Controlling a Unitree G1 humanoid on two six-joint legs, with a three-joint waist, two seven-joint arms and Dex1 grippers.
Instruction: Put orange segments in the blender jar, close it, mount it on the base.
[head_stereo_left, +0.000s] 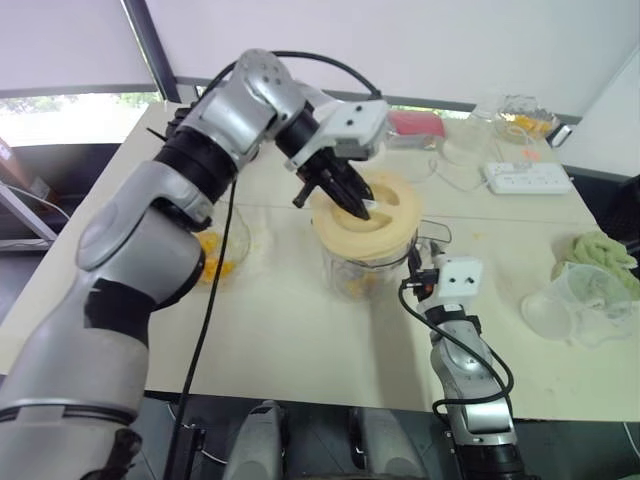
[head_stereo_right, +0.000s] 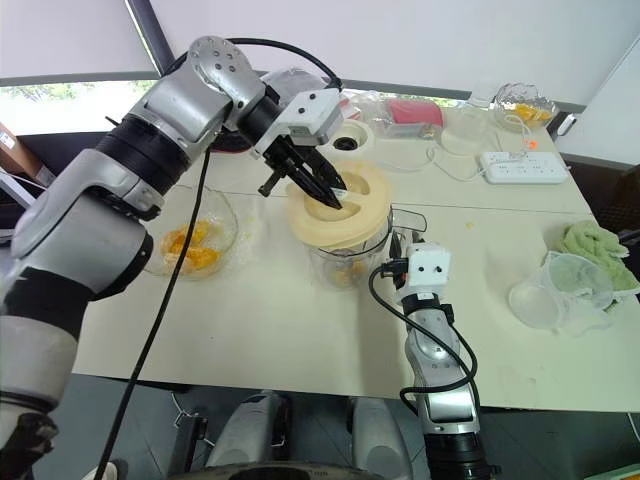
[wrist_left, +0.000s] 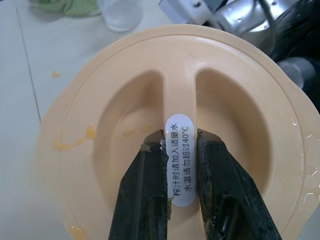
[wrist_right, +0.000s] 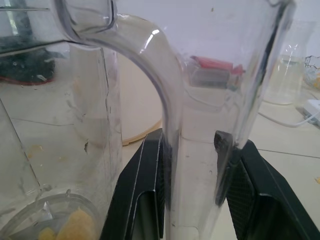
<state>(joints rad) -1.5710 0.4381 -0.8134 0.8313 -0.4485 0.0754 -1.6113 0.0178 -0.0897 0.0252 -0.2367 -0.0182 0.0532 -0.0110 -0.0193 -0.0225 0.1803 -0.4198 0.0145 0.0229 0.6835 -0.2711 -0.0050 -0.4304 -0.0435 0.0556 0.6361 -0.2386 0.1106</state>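
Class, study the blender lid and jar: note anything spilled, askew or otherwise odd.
Orange pulp is smeared on the rim of the lid, a small spill. The lid looks tilted on the jar, not seated flat, with the left claw pinching its centre ridge. The right claw grips the jar's handle.

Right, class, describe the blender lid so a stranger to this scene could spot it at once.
At the middle of the pale table stands a clear blender jar. The lid is on top of it, pinched by the left gripper. Unlike the clear bowl nearby, it is opaque cream and round, its ridge bearing a white label.
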